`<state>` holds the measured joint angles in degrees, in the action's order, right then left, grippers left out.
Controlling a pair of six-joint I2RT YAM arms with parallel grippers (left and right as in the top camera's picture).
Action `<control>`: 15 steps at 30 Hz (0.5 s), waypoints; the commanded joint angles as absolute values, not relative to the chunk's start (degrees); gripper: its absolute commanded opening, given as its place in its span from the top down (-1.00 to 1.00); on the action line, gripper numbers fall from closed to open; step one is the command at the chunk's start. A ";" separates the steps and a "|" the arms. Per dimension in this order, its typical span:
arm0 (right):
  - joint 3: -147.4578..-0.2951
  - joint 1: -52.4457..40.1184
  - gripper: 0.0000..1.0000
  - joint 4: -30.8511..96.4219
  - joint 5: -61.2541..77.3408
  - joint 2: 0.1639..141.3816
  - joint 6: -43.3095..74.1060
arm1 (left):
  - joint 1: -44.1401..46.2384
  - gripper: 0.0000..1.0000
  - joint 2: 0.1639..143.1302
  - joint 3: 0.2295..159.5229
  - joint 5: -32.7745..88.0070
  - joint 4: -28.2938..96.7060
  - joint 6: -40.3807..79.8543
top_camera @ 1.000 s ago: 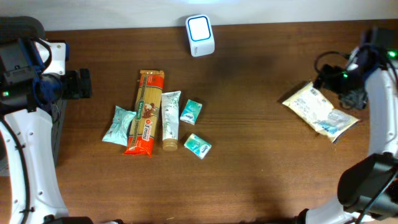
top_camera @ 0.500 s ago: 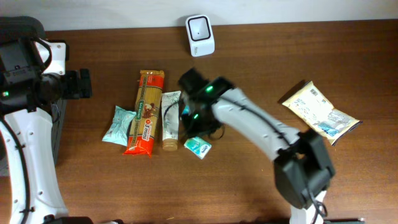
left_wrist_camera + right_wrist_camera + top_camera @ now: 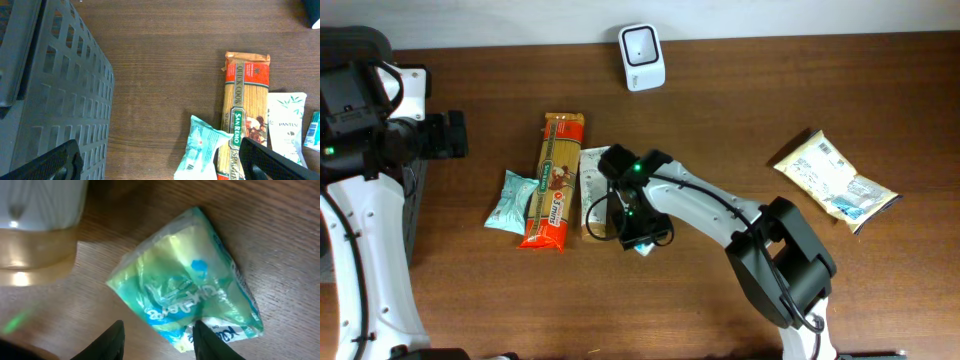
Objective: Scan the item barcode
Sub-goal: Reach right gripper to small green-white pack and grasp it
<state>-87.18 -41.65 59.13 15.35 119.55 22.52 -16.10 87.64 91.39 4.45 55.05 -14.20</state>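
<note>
From overhead, the spaghetti packet (image 3: 553, 180) lies lengthwise left of centre on the brown table (image 3: 740, 110). A teal pouch (image 3: 512, 200) sits just to its left and a white tube (image 3: 590, 172) just to its right. The scanner (image 3: 642, 44) stands beyond the spaghetti packet's far end and off to the right, near the table's back edge. A pale bag (image 3: 835, 178) lies well away to the right. The right arm reaches in across the table, and the right end effector (image 3: 638, 232) is down over a small tissue packet (image 3: 642, 246), which lies to the right of the spaghetti packet's near end, past the tube. The left end effector (image 3: 458, 135) hangs well to the left of the spaghetti packet. In the left wrist view its fingers stand wide apart with nothing between them. A grey slatted basket (image 3: 55, 90) is left of the spaghetti packet, with bare wood between them. In the right wrist view the green-and-blue tissue packet lies on the wood beside the tube's amber cap. The two fingertips (image 3: 112, 340) stand part-way apart at its near edge, one over bare wood, the other overlapping the wrapper. Whether they pinch it cannot be told.
</note>
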 commanded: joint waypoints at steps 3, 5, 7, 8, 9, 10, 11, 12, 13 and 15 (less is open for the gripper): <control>-86.41 -35.75 0.13 60.18 14.13 120.38 19.70 | -16.32 -0.99 87.33 91.77 4.67 54.98 -15.29; -86.48 -31.66 -0.04 58.94 10.66 120.38 10.94 | -16.32 -0.98 87.33 91.77 4.67 54.98 -15.31; -88.25 -27.83 -0.35 57.60 7.01 120.38 -2.76 | -16.32 -0.99 87.33 91.77 4.67 54.98 -15.31; -91.20 -26.79 -0.36 58.15 7.01 120.20 -5.80 | -16.32 -0.98 87.33 91.77 4.67 54.98 -15.31; -95.88 -26.61 -0.36 58.13 7.03 120.05 -5.28 | -16.32 -0.98 87.33 91.77 4.67 54.98 -15.29; -97.23 -26.65 -0.33 57.45 7.01 120.05 -1.96 | -16.32 -0.99 87.33 91.77 4.67 54.98 -15.31; -97.41 -26.65 0.07 55.44 6.98 120.07 5.28 | -16.32 -0.98 87.33 91.77 4.67 54.98 -15.31; -97.41 -26.65 0.66 54.85 6.33 120.75 14.96 | -16.32 -0.98 87.33 91.77 4.67 54.98 -15.29; -97.34 -26.72 0.92 55.00 6.33 121.58 21.85 | -16.32 -0.99 87.33 91.77 4.67 54.98 -15.29; -97.27 -27.18 0.92 55.24 6.17 124.36 31.88 | -16.32 -0.98 87.33 91.77 4.67 54.98 -15.29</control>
<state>-96.77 -26.81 55.11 7.27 121.21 18.39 -16.10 87.64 91.39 4.45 55.05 -14.20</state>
